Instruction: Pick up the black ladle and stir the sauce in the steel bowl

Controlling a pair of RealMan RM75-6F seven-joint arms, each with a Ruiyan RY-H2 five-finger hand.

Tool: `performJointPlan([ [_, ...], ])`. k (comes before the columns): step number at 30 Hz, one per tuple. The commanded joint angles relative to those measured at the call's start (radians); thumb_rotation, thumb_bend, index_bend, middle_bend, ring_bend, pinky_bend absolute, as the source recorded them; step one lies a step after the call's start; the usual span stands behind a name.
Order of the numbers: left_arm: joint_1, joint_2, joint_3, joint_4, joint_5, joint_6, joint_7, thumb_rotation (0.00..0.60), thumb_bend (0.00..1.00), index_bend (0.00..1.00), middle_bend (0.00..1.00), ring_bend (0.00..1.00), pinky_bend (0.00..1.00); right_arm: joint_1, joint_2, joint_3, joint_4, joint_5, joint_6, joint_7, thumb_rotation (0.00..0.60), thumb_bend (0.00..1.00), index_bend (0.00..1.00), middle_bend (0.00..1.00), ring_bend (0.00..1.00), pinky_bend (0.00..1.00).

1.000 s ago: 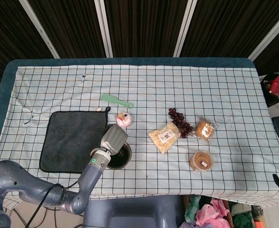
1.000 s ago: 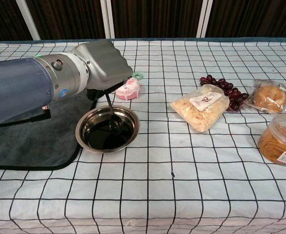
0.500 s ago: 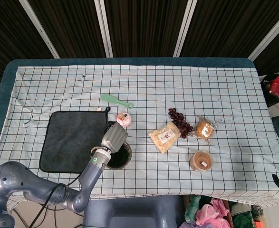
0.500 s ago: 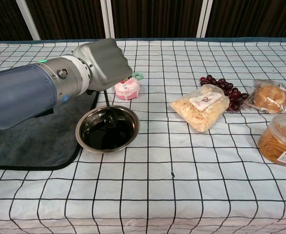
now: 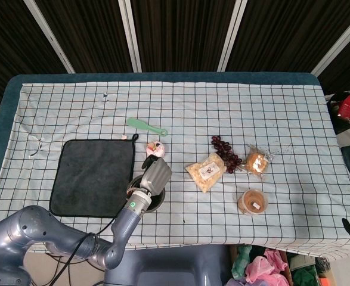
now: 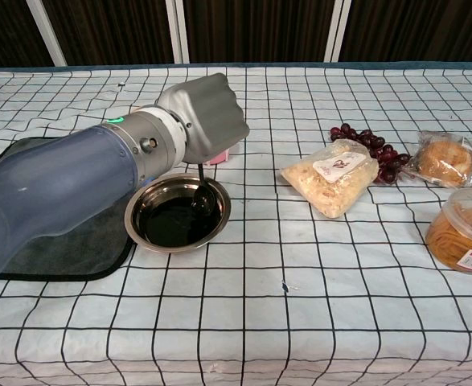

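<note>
Left hand (image 6: 206,117) over the bowl (image 6: 143,207), fist tight around the ladle (image 6: 203,190), scoop down in the dark sauce (image 6: 171,223)

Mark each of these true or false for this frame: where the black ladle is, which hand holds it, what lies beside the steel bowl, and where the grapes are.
1. The left hand holds the black ladle with its scoop down in the dark sauce. True.
2. The round steel bowl sits on the dark grey cloth mat. False: it stands on the checked tablecloth, beside the mat's right edge.
3. The right hand grips the bowl's rim. False: no right hand shows in either view.
4. The dark red grapes lie behind the clear bag of pale snacks. True.
</note>
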Motion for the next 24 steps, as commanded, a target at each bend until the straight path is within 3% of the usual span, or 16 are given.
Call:
performJointPlan([
  [1, -0.003, -0.016, -0.005, 0.007, 0.003, -0.003, 0.01, 0.6, 0.51, 0.71, 0.92, 0.93, 0.85, 0.0, 0.0, 0.0, 0.0, 0.0, 0.001, 0.001, 0.6, 0.22, 0.06, 0.01, 0.08, 0.22],
  [9, 0.001, -0.031, 0.0, -0.019, 0.034, -0.003, 0.016, 0.6, 0.51, 0.71, 0.92, 0.93, 0.85, -0.001, 0.001, 0.0, 0.002, 0.0, 0.001, 0.005, 0.6, 0.22, 0.06, 0.01, 0.08, 0.22],
  [24, 0.072, 0.073, 0.111, -0.159, 0.147, 0.048, -0.012, 0.6, 0.51, 0.72, 0.92, 0.93, 0.85, 0.002, -0.002, -0.002, -0.004, -0.005, -0.001, -0.012, 0.6, 0.22, 0.06, 0.01, 0.08, 0.22],
])
